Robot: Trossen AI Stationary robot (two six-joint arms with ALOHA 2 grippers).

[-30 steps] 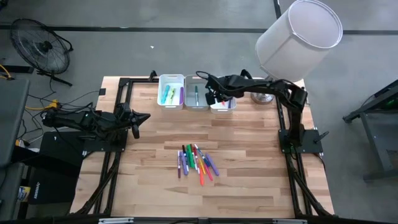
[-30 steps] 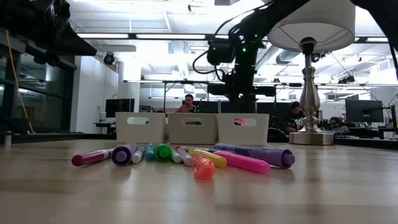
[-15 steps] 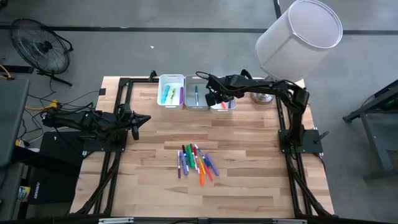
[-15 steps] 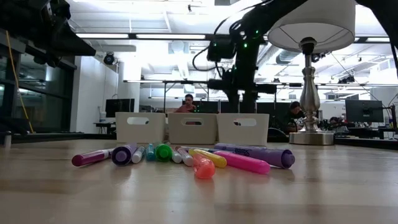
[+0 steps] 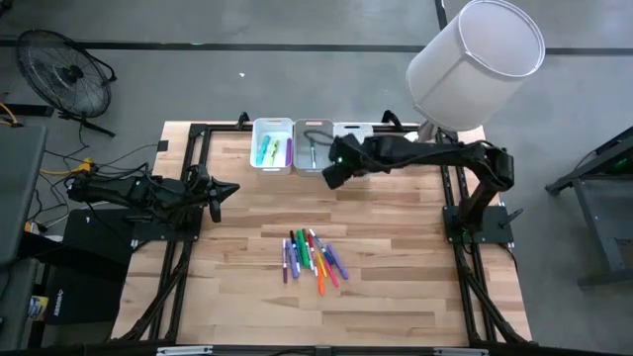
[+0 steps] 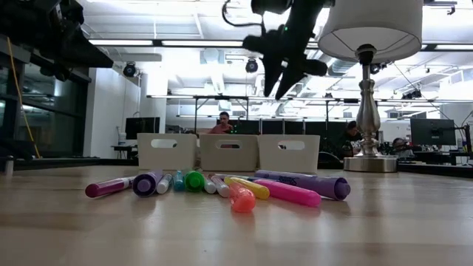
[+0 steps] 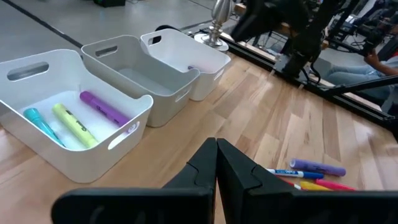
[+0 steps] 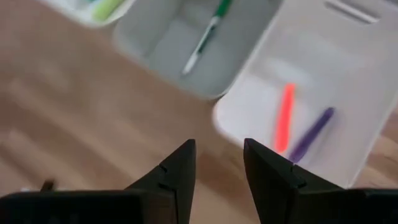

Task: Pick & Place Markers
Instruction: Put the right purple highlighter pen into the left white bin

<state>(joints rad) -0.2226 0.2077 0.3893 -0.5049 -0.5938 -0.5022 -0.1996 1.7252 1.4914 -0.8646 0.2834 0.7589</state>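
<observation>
Cataloguing markers (image 5: 314, 259) and three white bins (image 5: 273, 145)

We list the loose markers heaped mid-table; green in the middle bin, red and purple in the end bin. Right gripper (image 5: 332, 174) hangs above the table before the bins, fingers apart, empty. Left gripper (image 5: 226, 187) waits at table's left edge, fingers together.

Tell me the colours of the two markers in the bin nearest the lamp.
One orange-red marker and one purple marker, clearest in the right wrist view.
</observation>
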